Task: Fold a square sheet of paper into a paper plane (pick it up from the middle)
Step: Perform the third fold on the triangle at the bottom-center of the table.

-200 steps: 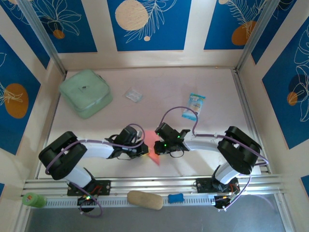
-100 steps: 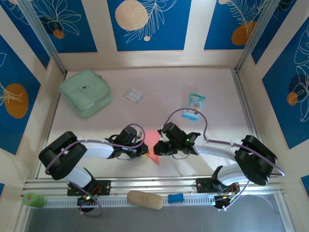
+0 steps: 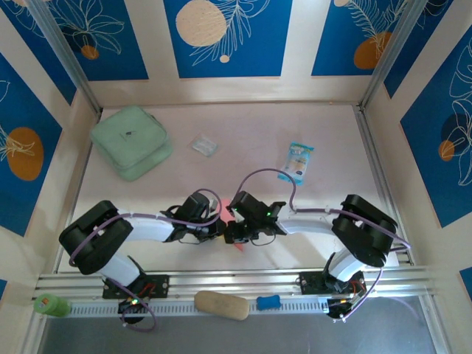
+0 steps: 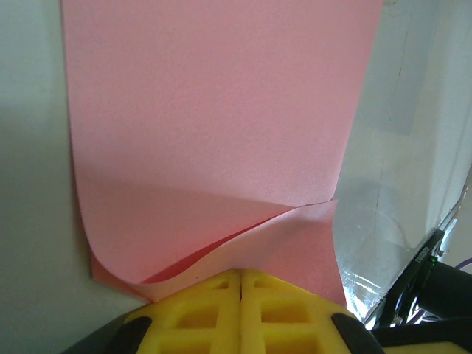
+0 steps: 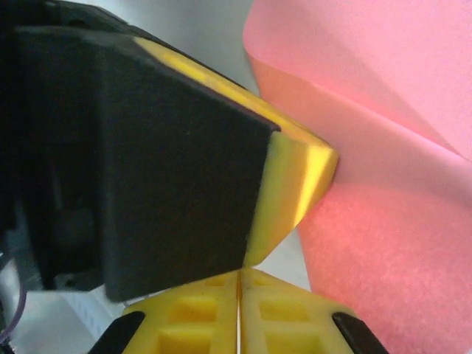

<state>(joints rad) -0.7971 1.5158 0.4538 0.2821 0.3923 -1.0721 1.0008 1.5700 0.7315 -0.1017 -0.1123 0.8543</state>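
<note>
Pale worktop boxed in by cream walls with blue leaf-print panels.

Top view: mint-green pouch at far-left corner, small clear wrapper toward the far edge left of centre, blue-and-white snack packet right of centre. Left gripper and right gripper meet tip to tip near the middle of the near edge. The square sheet of paper sits between and under them, mostly covered, with a pink corner poking toward the near edge. On the near rail: green cylinder, tan oblong, small blue piece.

Left wrist view: yellow pads pressed flat together, pinching the sheet's near edge. The paper runs away from the fingers across the worktop, one layer curled up at the pinch, with a crease across it.

Right wrist view: its own yellow pads nearly closed, seam with a thin gap. Can't tell if any paper is caught between them. A black-and-yellow finger of the left gripper is right in front, touching the pink sheet, which spreads out to the right with a fold line.
</note>
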